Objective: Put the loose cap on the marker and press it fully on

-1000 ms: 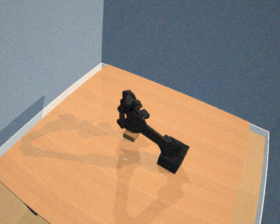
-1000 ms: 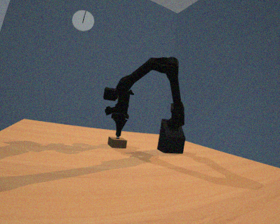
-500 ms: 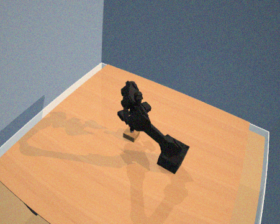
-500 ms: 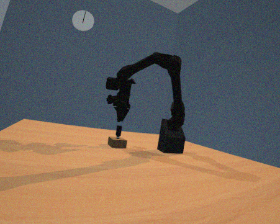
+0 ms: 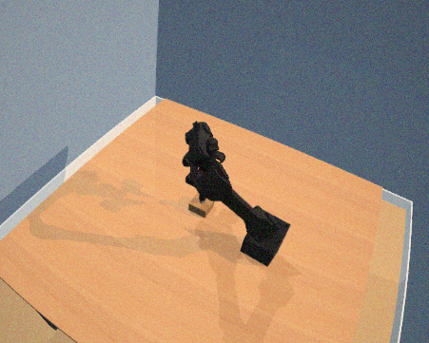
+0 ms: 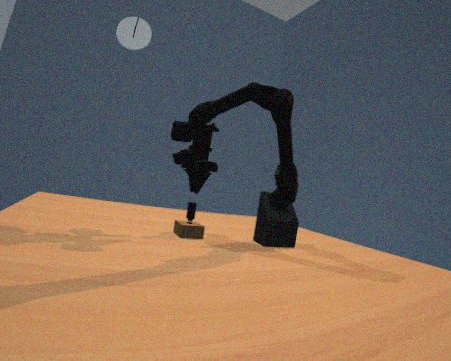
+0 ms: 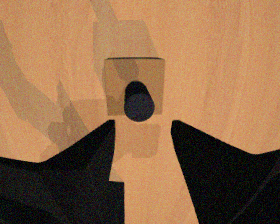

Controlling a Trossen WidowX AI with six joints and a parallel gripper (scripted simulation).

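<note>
A: Which step is the black six-joint arm (image 6: 279,125) doing?

B: It is in the last step, as it seems. The dark rounded cap (image 6: 191,209) is sitting on the marker, which is standing upright in the small tan wooden holder block (image 6: 188,229). The black parallel-jaw gripper (image 6: 197,189) is hanging right above the cap, apart from it, with a visible gap in the exterior view.

A: And the fingers?

B: They are standing partly spread and are holding nothing. In the wrist view bare wood is showing between them, and the cap (image 7: 138,102) is lying beyond the tips.

A: Is the cap fully clicked?

B: That is too small to tell from here.

A: What is the next move needing?

B: Probably a straight rise first, then a swing away, so that no finger is brushing the cap sideways.

A: Is there room?

B: Yes. Nothing is standing over the gripper. The arm's base (image 6: 275,222) is near the block on one side, and the edges of the orange wooden table (image 5: 127,271) are well apart from it
</note>
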